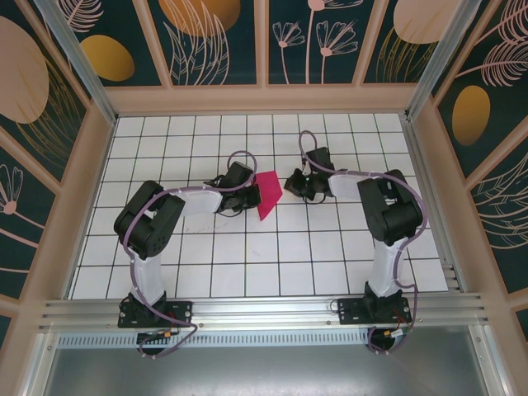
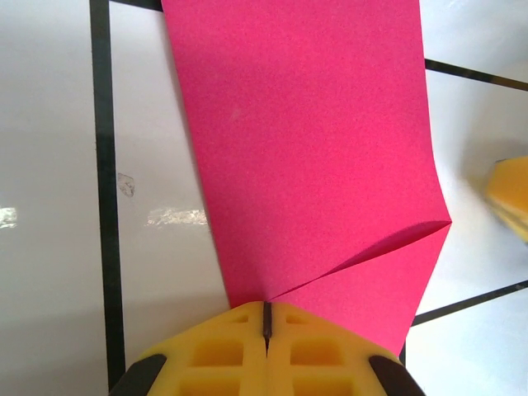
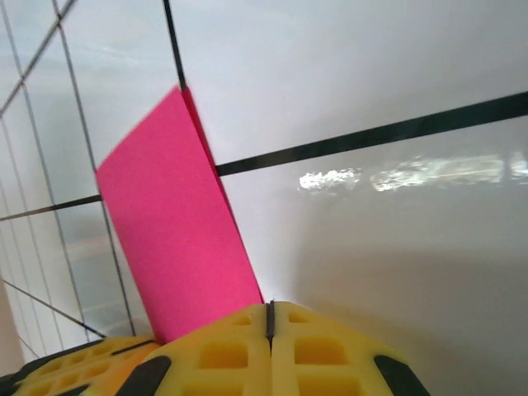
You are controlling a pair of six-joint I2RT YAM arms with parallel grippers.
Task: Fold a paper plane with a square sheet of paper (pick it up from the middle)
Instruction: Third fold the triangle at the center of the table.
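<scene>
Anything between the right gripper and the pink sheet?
Nothing visible. Only bare tile separates the right gripper from the square sheet of paper. The left gripper is shut on the sheet's edge.

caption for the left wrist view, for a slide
Left gripper shut on the partly folded square sheet of paper, above the white tiled table

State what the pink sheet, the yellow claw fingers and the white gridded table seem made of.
Bright magenta-pink square sheet: thin matte paper; it bends softly and holds a crease. Yellow waffle-moulded fingers of the left claw: probably matte rubber or soft plastic. White black-lined table: glossy, laminate or tile; it mirrors the lights.
</scene>
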